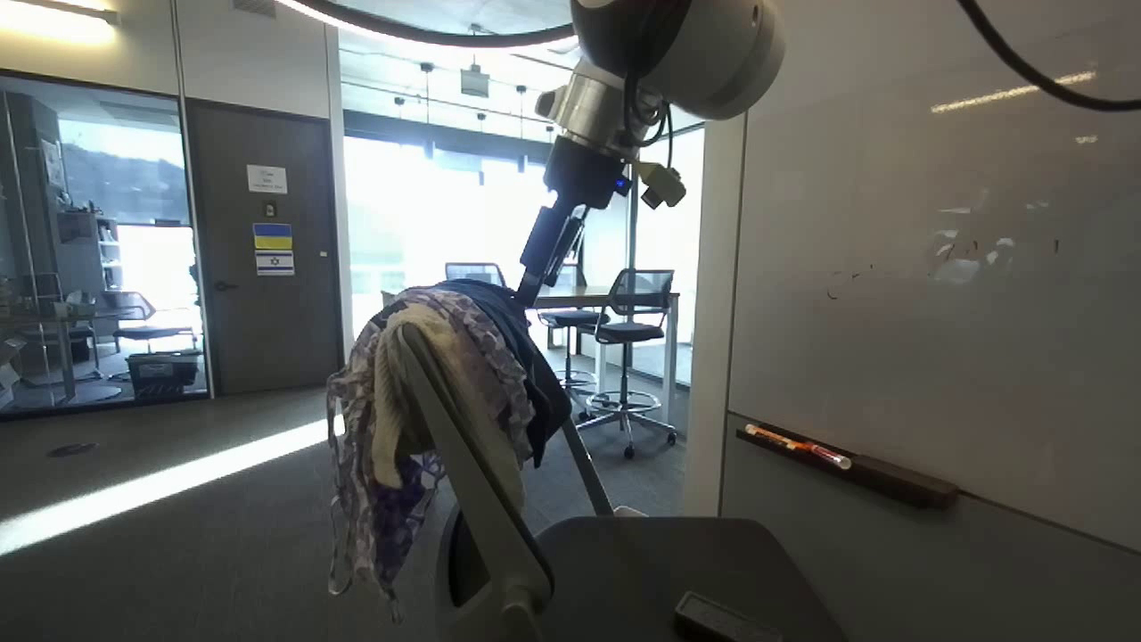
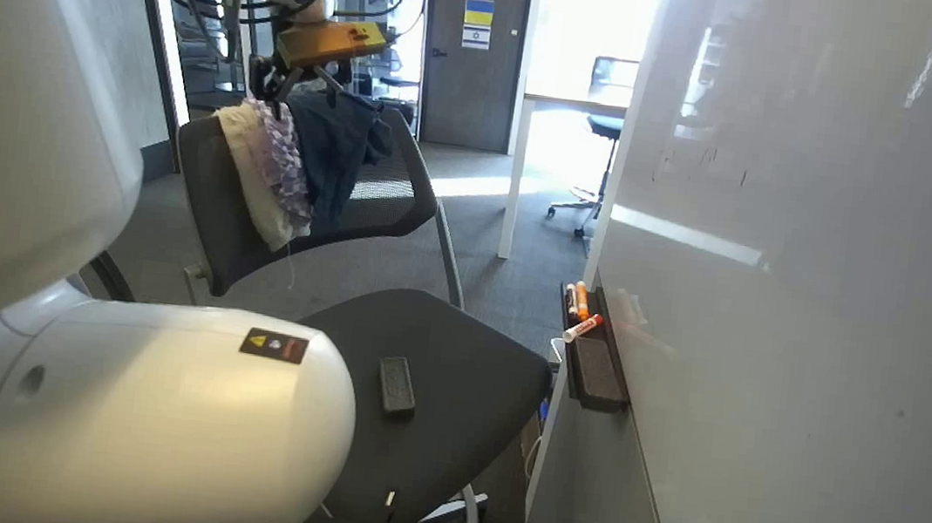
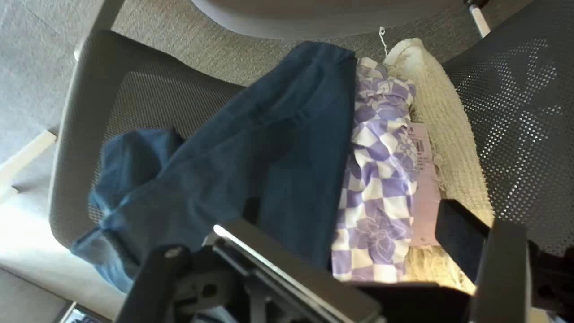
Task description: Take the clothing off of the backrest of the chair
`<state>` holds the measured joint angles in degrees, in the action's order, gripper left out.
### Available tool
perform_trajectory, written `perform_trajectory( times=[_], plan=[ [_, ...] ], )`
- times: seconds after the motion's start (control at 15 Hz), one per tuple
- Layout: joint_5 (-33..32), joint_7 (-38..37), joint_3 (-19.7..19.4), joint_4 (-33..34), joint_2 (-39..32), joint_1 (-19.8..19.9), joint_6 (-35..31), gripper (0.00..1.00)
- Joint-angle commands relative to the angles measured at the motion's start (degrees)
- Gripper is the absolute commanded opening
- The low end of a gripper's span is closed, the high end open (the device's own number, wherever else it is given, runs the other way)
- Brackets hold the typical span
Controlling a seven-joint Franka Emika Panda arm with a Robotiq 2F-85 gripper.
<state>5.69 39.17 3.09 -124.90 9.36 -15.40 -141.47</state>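
Note:
Over the black mesh backrest (image 2: pixel 390 196) of the chair (image 2: pixel 429 354) hangs the clothing in side-by-side pieces. A purple-and-cream patterned garment (image 3: pixel 379 179) lies in the middle, between a dark blue piece (image 3: pixel 278 143) and a cream knit piece (image 3: pixel 453 112). A pink tag (image 3: pixel 425 197) shows beside the patterned piece. My gripper (image 3: pixel 354 224) stands open above the top edge of the backrest, its fingers spread wide over the clothing with nothing gripped. In an exterior view the fingertips of the gripper (image 1: pixel 528 294) come down at the blue cloth; whether they touch it I cannot tell.
A dark eraser (image 2: pixel 397 385) lies on the chair's seat (image 1: pixel 669 562). Beside the chair rises a whiteboard (image 2: pixel 784 245), with markers (image 2: pixel 581 301) on its tray. A stool (image 1: pixel 628 332) and a table (image 1: pixel 579 294) stand behind. The white arm (image 2: pixel 151 410) fills much of an exterior view.

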Motion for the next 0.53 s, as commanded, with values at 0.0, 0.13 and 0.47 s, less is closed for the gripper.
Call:
perform_trajectory(
  times=[0.0, 0.13, 0.47],
  plan=[
    [1.7, 9.1, 1.9, 1.3, -2.4, -0.8, -5.5, 1.00],
    [2.0, 13.7, 2.8, 0.7, -3.5, -1.1, -9.9, 1.00],
    [10.8, 31.3, 2.7, 0.3, -8.5, -3.2, -22.4, 1.00]
  ],
)
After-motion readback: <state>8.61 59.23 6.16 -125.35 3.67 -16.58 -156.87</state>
